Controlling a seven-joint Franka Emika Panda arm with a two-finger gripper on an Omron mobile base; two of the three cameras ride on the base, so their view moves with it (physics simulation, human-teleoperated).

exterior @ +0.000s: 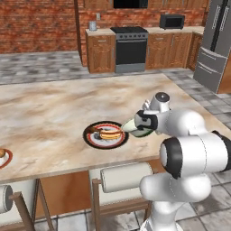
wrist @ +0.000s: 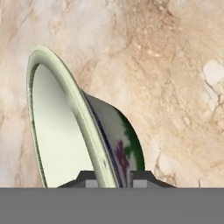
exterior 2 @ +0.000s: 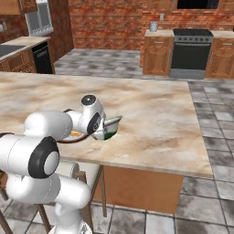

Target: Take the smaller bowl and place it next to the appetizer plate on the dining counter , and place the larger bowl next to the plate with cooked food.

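Note:
The larger bowl [exterior: 134, 128] [exterior 2: 110, 127] [wrist: 111, 135], cream with a green base, is tilted just above the dining counter [exterior: 54, 106] [exterior 2: 155, 119]. It sits right beside the plate with cooked food [exterior: 105, 135], a dark-rimmed plate whose edge peeks out behind the arm [exterior 2: 72, 136]. My gripper [wrist: 113, 178] is shut on the bowl's rim, one fingertip inside and one outside. The hand [exterior: 147, 121] hovers at the bowl's near side. At the counter's far left lies the appetizer plate [exterior: 3, 158], cut by the frame edge. The smaller bowl is out of view.
Cushioned stools [exterior: 126, 177] [exterior: 3, 198] stand under the counter's near edge. The counter's right end [exterior 2: 201, 137] drops to tiled floor. A stove [exterior: 131, 47] and cabinets line the far brick wall.

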